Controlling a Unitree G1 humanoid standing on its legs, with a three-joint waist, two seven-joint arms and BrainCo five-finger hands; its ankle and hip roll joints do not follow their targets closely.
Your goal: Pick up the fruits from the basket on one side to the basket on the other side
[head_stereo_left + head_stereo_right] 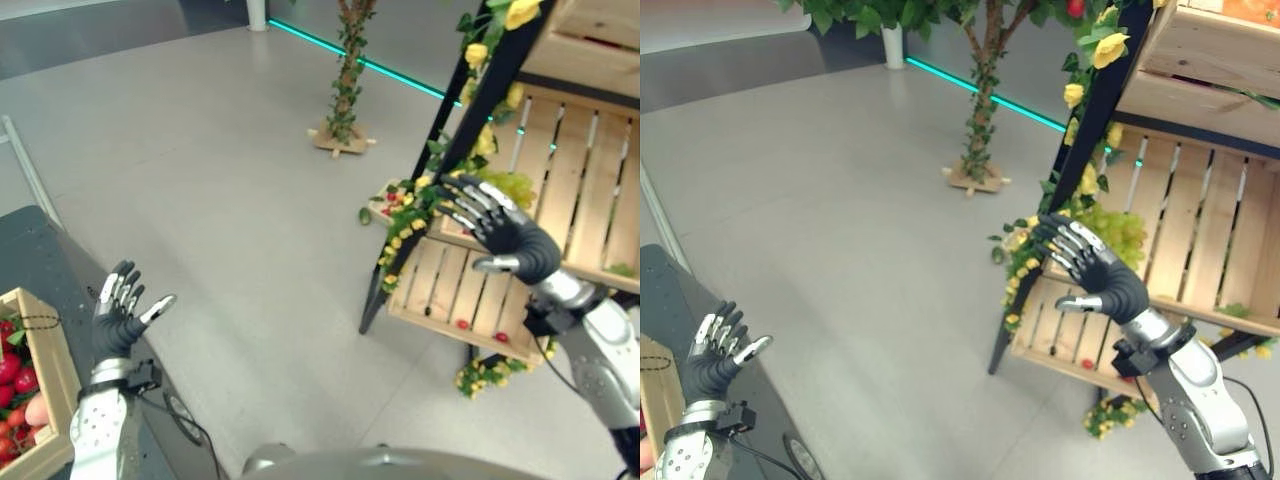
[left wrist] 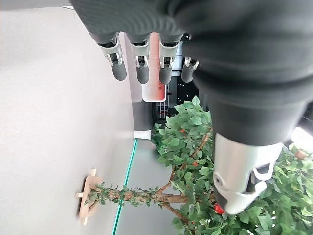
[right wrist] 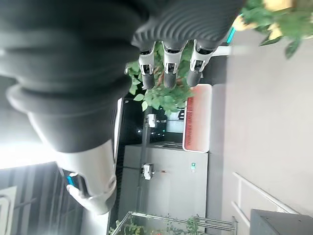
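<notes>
Red fruits (image 1: 10, 385) fill the wooden basket (image 1: 52, 372) at lower left, just beside the left hand (image 1: 120, 315), raised empty with fingers spread. Right hand (image 1: 497, 224), also splayed and holding nothing, hovers before the slatted crate shelf (image 1: 585, 190) near green grapes (image 1: 512, 186). No transfer appears under way; the task seems barely begun.
</notes>
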